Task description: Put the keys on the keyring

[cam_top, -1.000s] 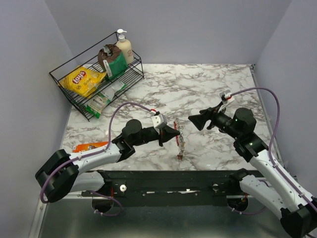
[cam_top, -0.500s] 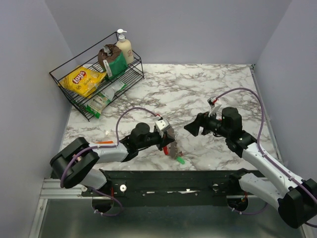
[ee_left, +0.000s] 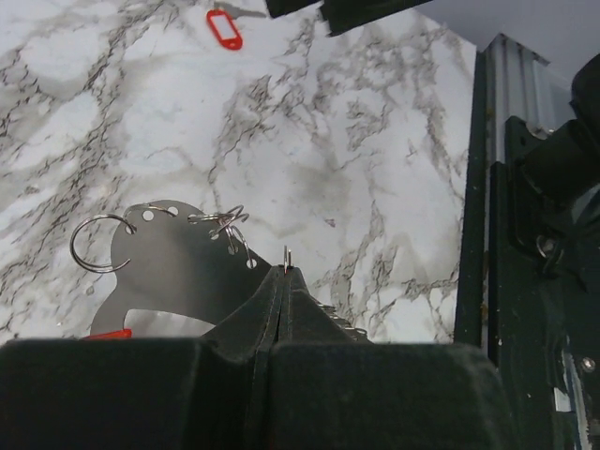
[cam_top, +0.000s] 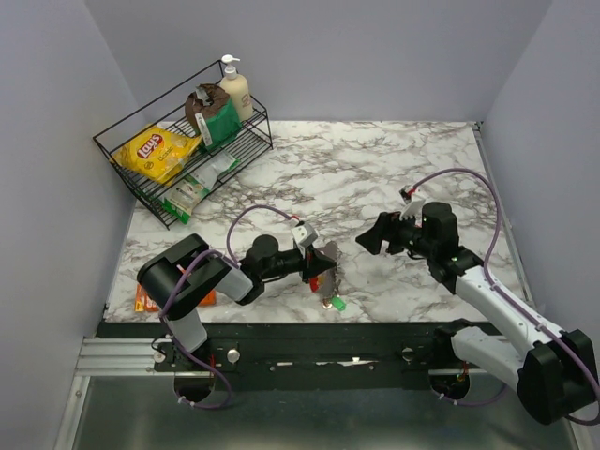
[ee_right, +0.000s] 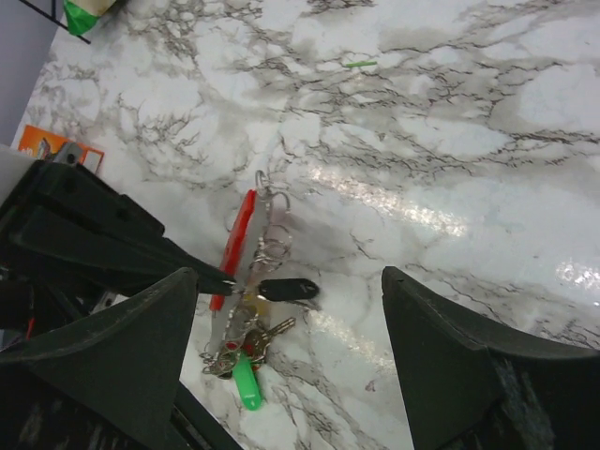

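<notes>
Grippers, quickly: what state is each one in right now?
Left gripper: closed, holding the red carabiner-like keyring with silvery plate.
Right gripper: open, empty.

We see two arms bolted above the black base bar [cam_top: 328, 342]: the left arm [cam_top: 192, 277] and the right arm [cam_top: 492, 302] have white tubes and round black joints. A purple cable [cam_top: 457, 171] loops above the bar along each arm. The right gripper [ee_right: 291, 274] has fat black fingers [ee_right: 450, 375] shaped like wedges.
</notes>
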You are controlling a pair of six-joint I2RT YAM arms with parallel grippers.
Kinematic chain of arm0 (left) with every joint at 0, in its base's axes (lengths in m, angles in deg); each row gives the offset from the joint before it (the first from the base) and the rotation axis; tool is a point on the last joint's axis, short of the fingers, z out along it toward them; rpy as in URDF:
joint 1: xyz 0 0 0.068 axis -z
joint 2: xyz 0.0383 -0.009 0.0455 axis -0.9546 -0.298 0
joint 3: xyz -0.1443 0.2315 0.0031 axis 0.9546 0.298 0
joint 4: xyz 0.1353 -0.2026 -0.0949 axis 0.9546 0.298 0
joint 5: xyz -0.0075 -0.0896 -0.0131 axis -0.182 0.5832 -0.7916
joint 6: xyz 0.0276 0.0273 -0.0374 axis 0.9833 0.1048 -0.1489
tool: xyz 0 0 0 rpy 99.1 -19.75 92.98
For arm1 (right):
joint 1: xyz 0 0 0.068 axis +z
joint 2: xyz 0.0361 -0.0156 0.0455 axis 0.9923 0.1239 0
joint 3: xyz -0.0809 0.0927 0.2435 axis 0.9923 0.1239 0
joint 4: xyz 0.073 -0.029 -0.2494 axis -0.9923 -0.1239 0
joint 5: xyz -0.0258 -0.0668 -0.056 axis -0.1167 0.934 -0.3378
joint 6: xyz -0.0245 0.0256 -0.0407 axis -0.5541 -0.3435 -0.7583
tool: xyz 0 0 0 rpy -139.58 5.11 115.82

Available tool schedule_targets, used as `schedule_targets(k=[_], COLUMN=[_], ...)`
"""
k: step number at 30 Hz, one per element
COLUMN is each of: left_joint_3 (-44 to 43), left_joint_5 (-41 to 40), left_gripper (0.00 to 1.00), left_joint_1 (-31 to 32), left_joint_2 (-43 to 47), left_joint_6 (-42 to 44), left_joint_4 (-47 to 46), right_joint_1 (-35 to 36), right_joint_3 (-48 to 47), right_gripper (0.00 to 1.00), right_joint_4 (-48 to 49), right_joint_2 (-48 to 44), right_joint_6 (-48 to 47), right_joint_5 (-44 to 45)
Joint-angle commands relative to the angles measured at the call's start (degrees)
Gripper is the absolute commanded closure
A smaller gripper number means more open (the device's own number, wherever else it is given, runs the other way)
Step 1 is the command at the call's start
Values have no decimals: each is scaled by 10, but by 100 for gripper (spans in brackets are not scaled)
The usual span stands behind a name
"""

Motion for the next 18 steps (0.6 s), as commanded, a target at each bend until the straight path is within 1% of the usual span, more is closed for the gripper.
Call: schedule_targets(k=[1, 2, 7, 8, 12, 14, 16, 18], left_joint_3=[10, 7, 4, 4, 0, -3, -4, -4], left_joint_5=[41, 45, 46, 46, 45, 46, 49, 51], left_gripper=[100, 100, 100, 100, 100, 100, 100, 100], left_joint_1=[-3, -3, -3, -3, -3, -3, -3, -3], left_joint_2=[1, 3, 3, 4, 6, 10, 12, 20], left_joint_6=[-11, -11, 0, 3, 16, 24, 31, 39], left_joint_4=[-103, -98, -83, -75, -52, -40, -31, -21], right_joint_1=[-40, -59, -93, -98, -111, -127, -143, -175], right_joint_3=[27, 29, 28, 23, -21, -36, -45, -60], right_gripper=[13, 13, 15, 15, 16, 17, 18, 19], right_joint_4=[25, 29, 31, 26, -26, -32, -36, -34], right_joint_2=[11, 10, 13, 20, 64, 84, 109, 135], right_joint_6=[18, 22, 48, 51, 60, 64, 71, 74], right_joint_5=[23, 33, 112, 151, 252, 279, 283, 280])
